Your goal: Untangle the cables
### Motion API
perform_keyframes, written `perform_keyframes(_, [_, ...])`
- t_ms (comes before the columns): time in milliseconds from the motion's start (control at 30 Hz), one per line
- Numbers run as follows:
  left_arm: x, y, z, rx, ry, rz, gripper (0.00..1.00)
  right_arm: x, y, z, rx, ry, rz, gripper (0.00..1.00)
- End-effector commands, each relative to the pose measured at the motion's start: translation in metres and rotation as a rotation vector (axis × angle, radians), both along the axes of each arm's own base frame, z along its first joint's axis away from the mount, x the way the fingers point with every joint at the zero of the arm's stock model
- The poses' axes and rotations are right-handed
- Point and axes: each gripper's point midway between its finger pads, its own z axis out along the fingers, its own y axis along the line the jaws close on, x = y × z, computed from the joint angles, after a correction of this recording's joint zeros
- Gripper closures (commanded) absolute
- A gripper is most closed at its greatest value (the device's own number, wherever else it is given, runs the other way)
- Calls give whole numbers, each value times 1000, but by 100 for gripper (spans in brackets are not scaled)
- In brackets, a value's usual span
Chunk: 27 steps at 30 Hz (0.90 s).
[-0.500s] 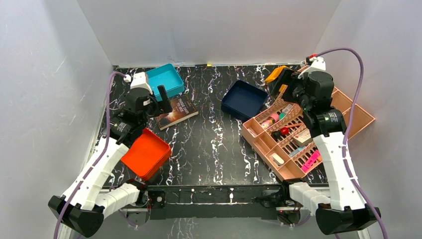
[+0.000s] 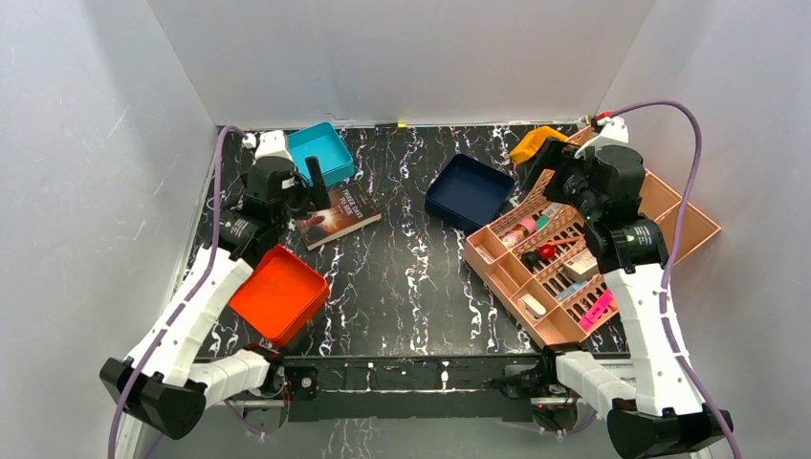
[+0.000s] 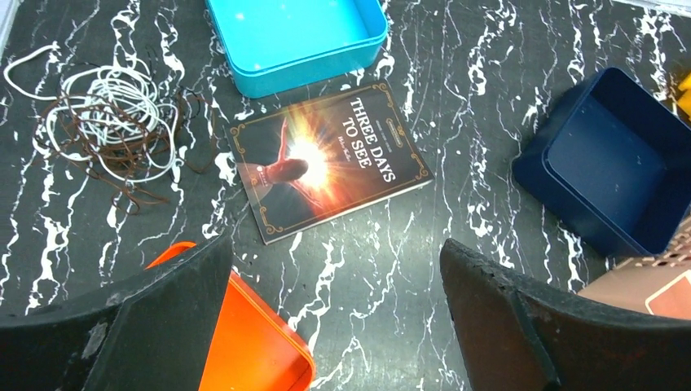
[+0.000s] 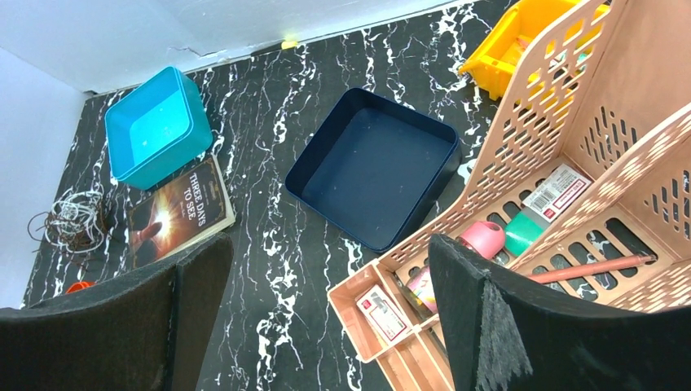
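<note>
The cables (image 3: 114, 122) are a tangle of whitish and dark brown wires lying on the black marble table, left of the book; they also show small in the right wrist view (image 4: 73, 220). In the top view my left arm hides them. My left gripper (image 3: 336, 248) is open and empty, held above the table near the book, to the right of the tangle; it also shows in the top view (image 2: 311, 182). My right gripper (image 4: 327, 240) is open and empty, high over the pink organizer's edge, far from the cables.
A teal bin (image 2: 321, 153) stands at the back left, a book (image 2: 339, 212) beside it, an orange bin (image 2: 279, 294) at the near left. A navy bin (image 2: 469, 191) sits mid-back. A pink organizer (image 2: 669, 206) with small items and a yellow bin (image 2: 531, 143) fill the right.
My left arm has moved a little toward the back of the table. My right arm has shifted slightly. Both grippers stay open.
</note>
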Motion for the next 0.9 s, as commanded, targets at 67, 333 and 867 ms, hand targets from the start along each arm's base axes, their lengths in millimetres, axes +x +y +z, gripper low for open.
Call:
perform_keyframes(67, [18,38,10,56,25,113,2,-6,5,-4,11,-12,36,2])
perform_keyframes(333, [55,111,-23,-4,133,296,2,-11,28,-46,76,138,139,2])
perform_keyframes(867, [124,204,-105,-148,274,572,2,-20,35,-99,121,280,150,2])
